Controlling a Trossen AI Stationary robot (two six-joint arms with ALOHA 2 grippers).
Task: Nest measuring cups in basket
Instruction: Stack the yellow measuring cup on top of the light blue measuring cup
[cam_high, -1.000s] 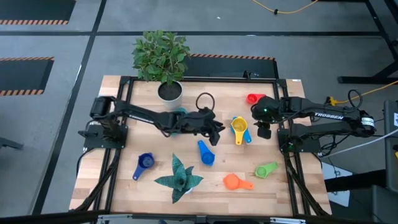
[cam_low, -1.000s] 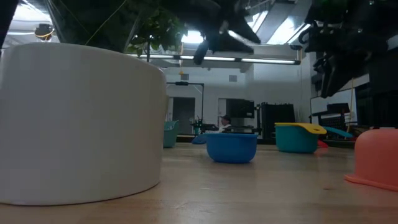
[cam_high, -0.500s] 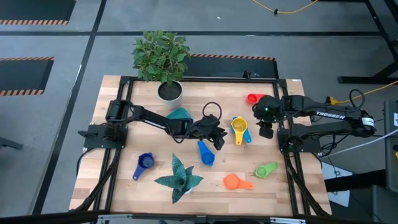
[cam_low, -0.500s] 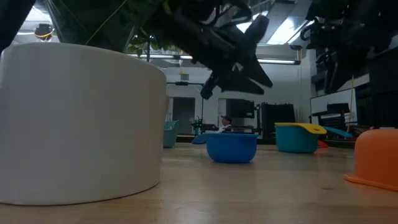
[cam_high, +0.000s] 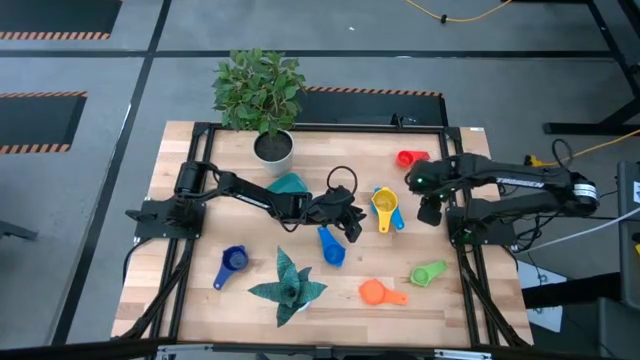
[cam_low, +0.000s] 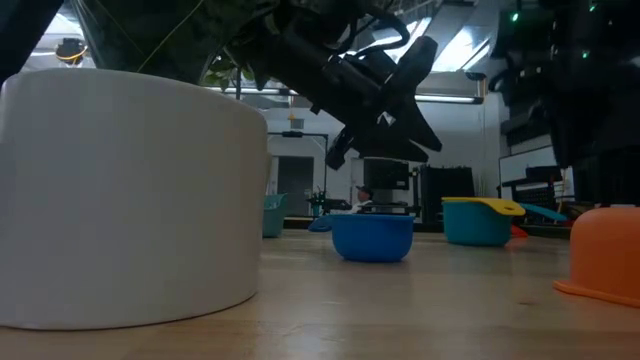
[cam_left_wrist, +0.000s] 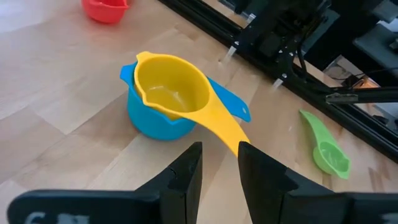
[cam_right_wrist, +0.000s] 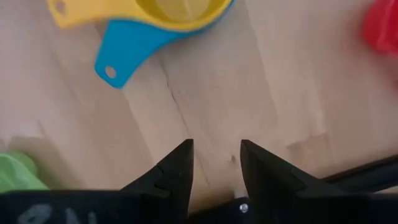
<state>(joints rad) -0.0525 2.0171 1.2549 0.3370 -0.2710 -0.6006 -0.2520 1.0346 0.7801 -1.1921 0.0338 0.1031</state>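
Observation:
The teal basket (cam_high: 288, 183) stands near the table's middle, with nothing in it that I can see. A yellow cup (cam_left_wrist: 173, 88) sits nested in the light blue cup (cam_left_wrist: 152, 119), right of the middle (cam_high: 385, 207). The other cups lie singly: red (cam_high: 405, 158), blue (cam_high: 330, 245), dark blue (cam_high: 232, 262), orange (cam_high: 375, 292) and green (cam_high: 430, 272). My left gripper (cam_high: 350, 222) hovers open just left of the yellow cup, fingers toward its handle (cam_left_wrist: 222, 127). My right gripper (cam_high: 428, 210) is open above bare wood, right of that pair (cam_right_wrist: 216, 165).
A white plant pot (cam_high: 272, 148) stands at the far edge and another fills the left of the low view (cam_low: 130, 200). A teal artificial succulent (cam_high: 287, 285) sits near the near edge. Black frame rails (cam_high: 455, 250) run along the table's sides.
My left arm has come down, leaving the basket uncovered. Its gripper now hangs lower, close to the yellow cup. No cup has moved.

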